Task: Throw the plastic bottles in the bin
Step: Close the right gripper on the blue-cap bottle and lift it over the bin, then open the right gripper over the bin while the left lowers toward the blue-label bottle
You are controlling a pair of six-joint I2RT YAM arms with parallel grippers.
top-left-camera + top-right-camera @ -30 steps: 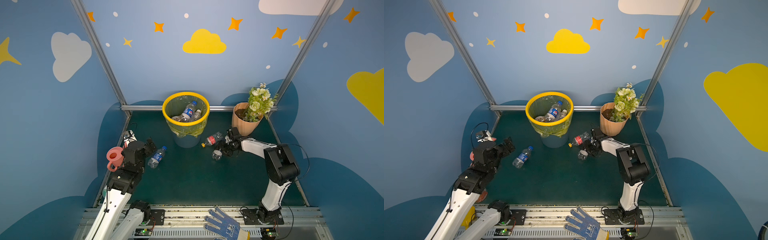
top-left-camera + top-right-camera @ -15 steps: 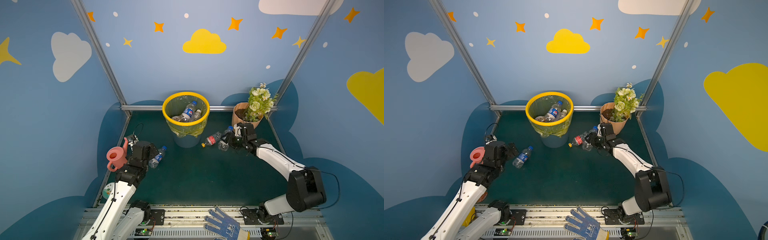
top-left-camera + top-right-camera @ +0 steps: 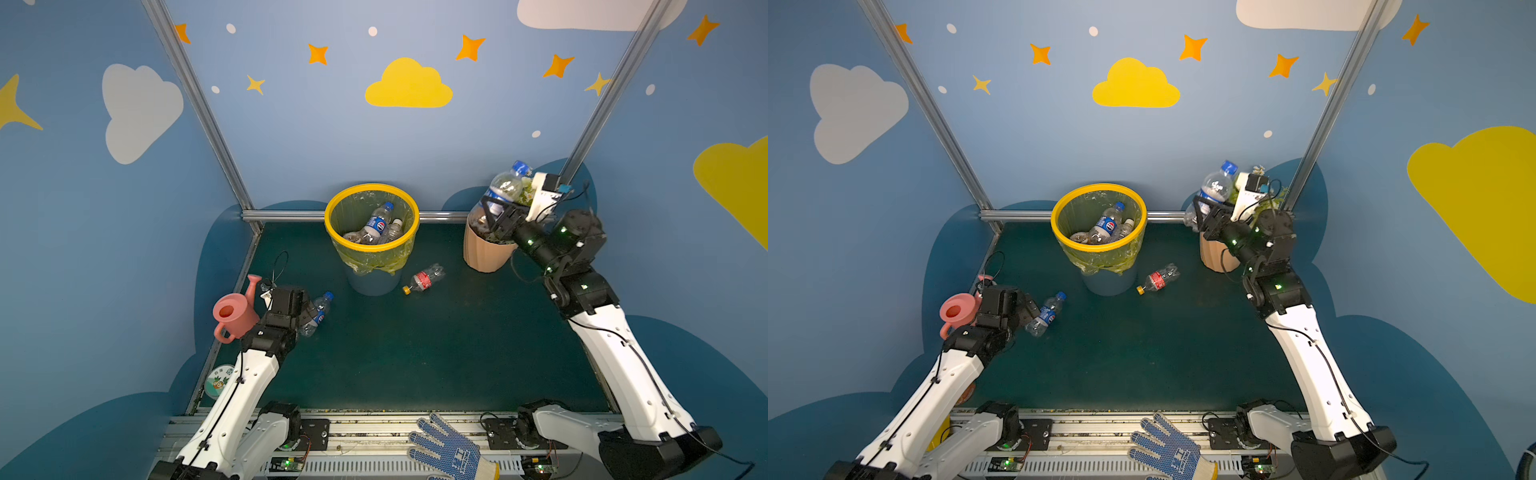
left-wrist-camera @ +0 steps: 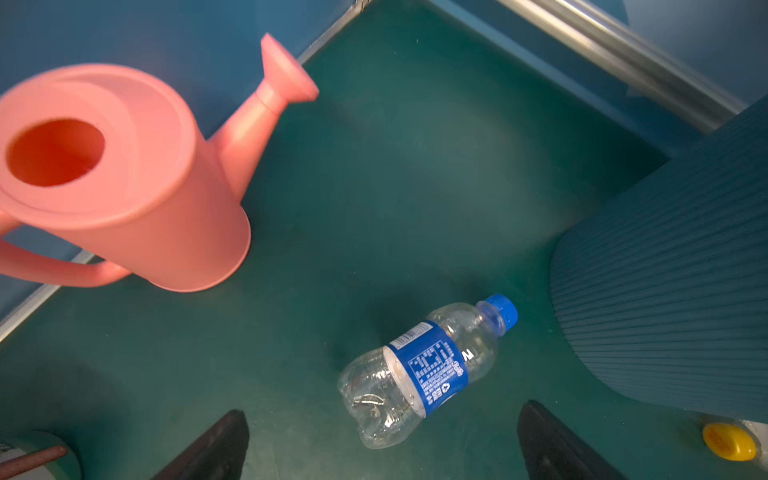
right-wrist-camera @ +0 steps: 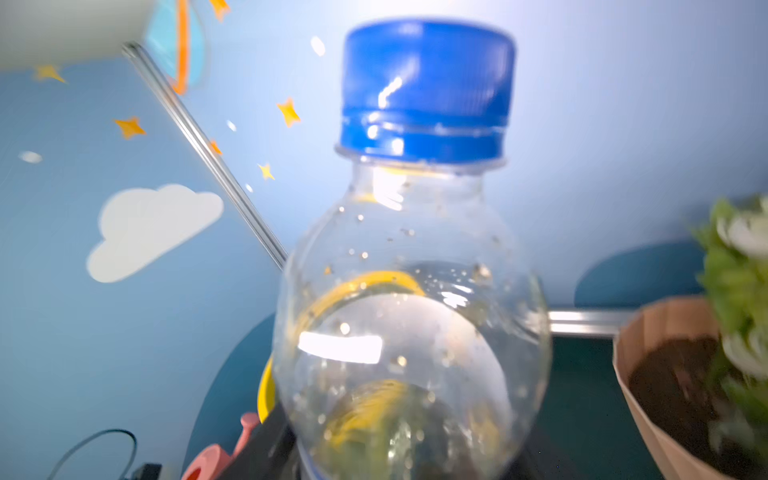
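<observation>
The bin (image 3: 328, 221) (image 3: 1054, 222), yellow-rimmed with a yellow liner, stands at the back middle with several plastic bottles (image 3: 376, 223) inside. My right gripper (image 3: 494, 212) (image 3: 1204, 212) is raised over the flower pot. It is shut on a clear blue-capped bottle (image 3: 505, 186) (image 3: 1214, 187) (image 5: 415, 291) that stands cap up. A red-labelled, yellow-capped bottle (image 3: 424, 279) (image 3: 1158, 279) lies on the mat right of the bin. A blue-labelled bottle (image 3: 318, 313) (image 3: 1047, 313) (image 4: 428, 370) lies at the left. My left gripper (image 3: 308, 309) (image 4: 384, 432) is open just short of its base.
A pink watering can (image 3: 232, 311) (image 4: 116, 174) stands close beside the left gripper at the left wall. A peach flower pot (image 3: 482, 253) with flowers sits back right under the right gripper. The bin's ribbed wall (image 4: 665, 270) is near the left-hand bottle. A blue glove (image 3: 453, 453) lies on the front rail.
My right arm has lifted its bottle from the mat beside the bin, up and rightward over the flower pot. The left gripper has closed in on the blue-labelled bottle.
</observation>
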